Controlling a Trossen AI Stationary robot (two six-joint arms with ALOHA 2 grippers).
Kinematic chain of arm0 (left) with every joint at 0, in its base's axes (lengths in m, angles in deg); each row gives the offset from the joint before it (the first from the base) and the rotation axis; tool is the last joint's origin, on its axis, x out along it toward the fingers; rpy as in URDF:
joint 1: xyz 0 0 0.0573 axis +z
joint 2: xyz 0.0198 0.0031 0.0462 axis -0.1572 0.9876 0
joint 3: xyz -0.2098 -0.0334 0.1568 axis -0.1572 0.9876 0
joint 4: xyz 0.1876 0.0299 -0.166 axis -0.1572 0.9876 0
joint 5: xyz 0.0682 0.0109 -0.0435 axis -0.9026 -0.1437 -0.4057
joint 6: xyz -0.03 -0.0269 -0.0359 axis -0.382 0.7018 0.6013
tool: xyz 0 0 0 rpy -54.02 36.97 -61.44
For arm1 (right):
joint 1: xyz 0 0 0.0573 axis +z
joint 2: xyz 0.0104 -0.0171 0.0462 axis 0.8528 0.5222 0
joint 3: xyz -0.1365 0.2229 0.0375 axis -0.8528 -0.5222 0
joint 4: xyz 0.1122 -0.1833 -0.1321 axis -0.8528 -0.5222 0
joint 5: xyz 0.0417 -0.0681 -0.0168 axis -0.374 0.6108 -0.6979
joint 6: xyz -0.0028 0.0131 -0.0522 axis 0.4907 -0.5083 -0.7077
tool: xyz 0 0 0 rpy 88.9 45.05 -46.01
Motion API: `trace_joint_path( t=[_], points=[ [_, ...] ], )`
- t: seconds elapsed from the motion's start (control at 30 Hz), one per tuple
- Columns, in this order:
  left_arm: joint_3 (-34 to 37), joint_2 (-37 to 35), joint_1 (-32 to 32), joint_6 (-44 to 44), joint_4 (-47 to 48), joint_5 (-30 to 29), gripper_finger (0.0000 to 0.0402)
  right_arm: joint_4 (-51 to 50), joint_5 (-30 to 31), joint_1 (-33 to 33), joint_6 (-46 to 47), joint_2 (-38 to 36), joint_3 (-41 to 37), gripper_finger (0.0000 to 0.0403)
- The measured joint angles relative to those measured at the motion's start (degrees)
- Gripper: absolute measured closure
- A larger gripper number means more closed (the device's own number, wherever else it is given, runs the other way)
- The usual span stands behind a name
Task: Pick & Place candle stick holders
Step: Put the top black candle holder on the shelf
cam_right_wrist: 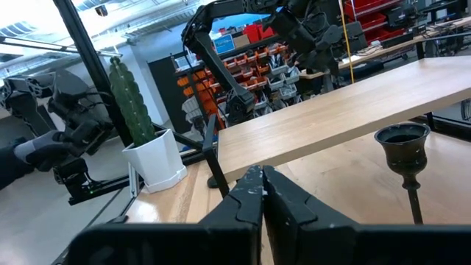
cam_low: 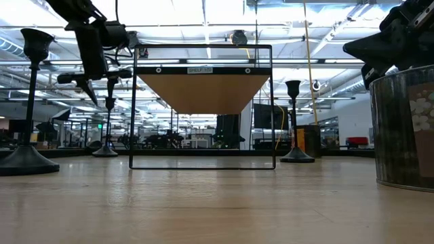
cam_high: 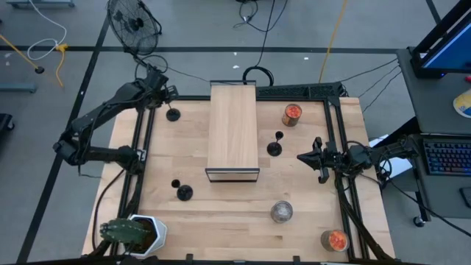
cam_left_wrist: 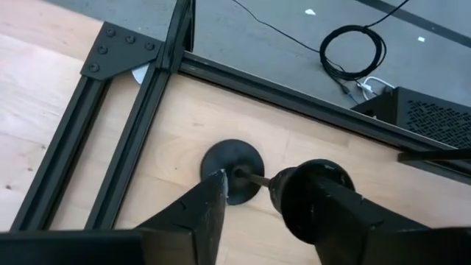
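Observation:
Three black candle stick holders show; a fourth is not in view. One point(cam_high: 173, 114) stands on its round base at the far left, beside the frame rail. My left gripper point(cam_high: 162, 98) hangs over it, open, pointing down, and its right finger is over or in the cup's mouth, its left finger outside the cup. A second holder point(cam_high: 274, 149) stands right of the wooden shelf point(cam_high: 233, 132), and a third point(cam_high: 184, 193) stands near the shelf's front left. My right gripper point(cam_high: 318, 158) is shut and empty to the right of the second holder point(cam_right_wrist: 403, 147). My left gripper comes at the far-left holder from above, pointing down, with the right finger at the cup's mouth and the left finger outside the cup. I cannot tell whether a finger touches it. The holder stands upright on its base point(cam_left_wrist: 232, 171) on the table.
The wooden shelf on its black frame point(cam_low: 203, 108) stands mid-table. Glass jars with orange contents stand at the far right point(cam_high: 291, 114) and near right point(cam_high: 335, 240). A silvery jar point(cam_high: 281, 212) and a potted cactus point(cam_high: 136, 234) stand near the front. Black frame rails point(cam_left_wrist: 125, 140) border the table.

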Motion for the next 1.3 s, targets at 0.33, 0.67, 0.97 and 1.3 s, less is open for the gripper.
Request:
trace_joint_path(
  t=[0.33, 0.67, 0.97, 1.3],
  points=[
    [-0.01, -0.02, -0.05, 0.05, -0.27, 0.87, 0.0383, -0.01, 0.0, 0.01, 0.01, 0.0, 0.0, 0.0403],
    [0.23, -1.54, -0.76, -1.61, -0.64, 1.21, 0.0388, 0.0, 0.0, 0.01, 0.01, 0.0, 0.0, 0.0403],
    [0.42, -9.48, -1.69, -1.85, -2.51, 1.94, 0.0398, -0.01, 0.0, 0.0, 0.0, 0.0, -0.01, 0.0403],
    [0.35, -19.87, -2.9, -0.85, -7.6, 9.69, 0.0399, -0.01, 0.0, 0.02, 0.02, 0.0, 0.01, 0.0403]
  ],
)
